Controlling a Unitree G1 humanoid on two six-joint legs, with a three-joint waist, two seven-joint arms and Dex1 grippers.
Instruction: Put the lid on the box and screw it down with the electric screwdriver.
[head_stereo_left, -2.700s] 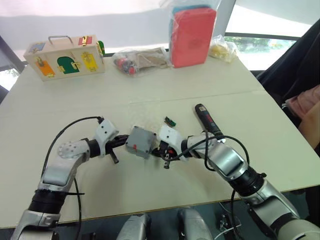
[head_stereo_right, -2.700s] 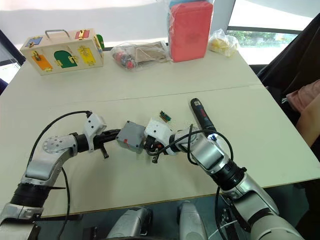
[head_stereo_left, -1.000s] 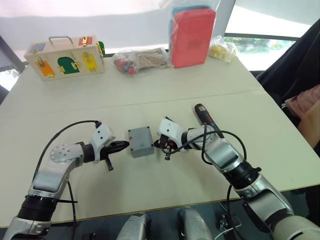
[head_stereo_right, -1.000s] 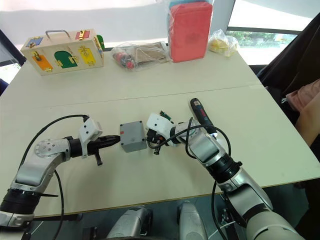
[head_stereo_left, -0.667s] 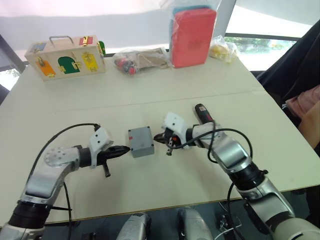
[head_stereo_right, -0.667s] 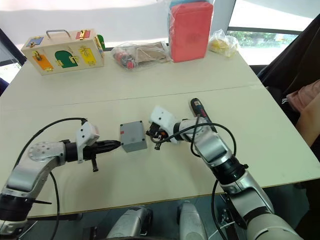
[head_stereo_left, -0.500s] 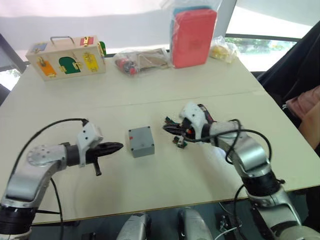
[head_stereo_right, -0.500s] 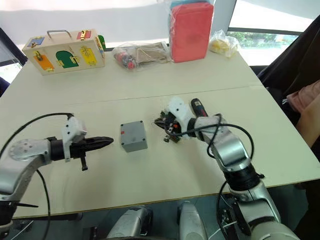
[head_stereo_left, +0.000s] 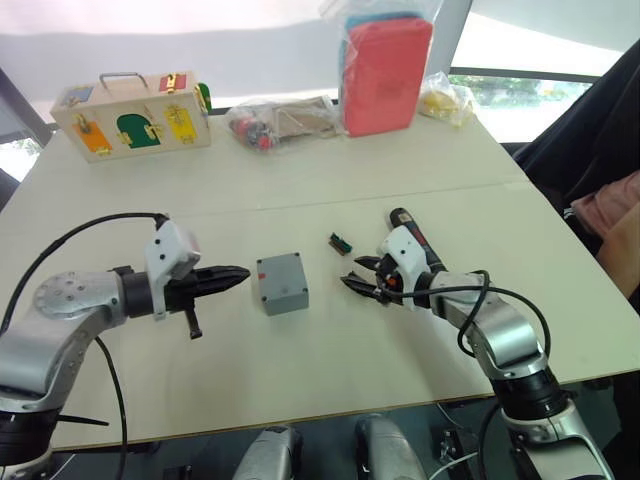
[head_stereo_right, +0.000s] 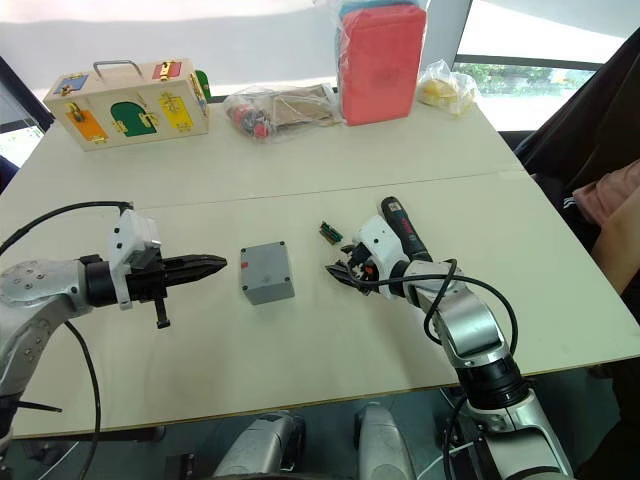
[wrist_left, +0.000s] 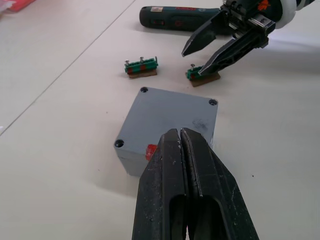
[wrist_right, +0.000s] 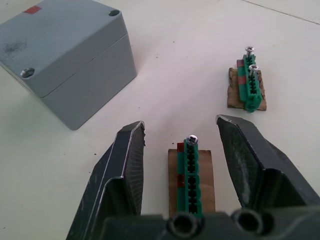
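Our right tool (wrist_right: 182, 150), fingers spread wide, straddles a green connector block (wrist_right: 191, 172), not the electric screwdriver (head_stereo_left: 412, 236) right of centre; closing would seize it. Left tool (wrist_left: 181, 142), pinched closed, points at the lidded box (head_stereo_left: 281, 283), centre.

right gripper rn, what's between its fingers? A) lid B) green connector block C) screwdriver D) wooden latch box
B: in the right wrist view the right gripper is open with a green connector block lying on the table between its fingers, not clamped.
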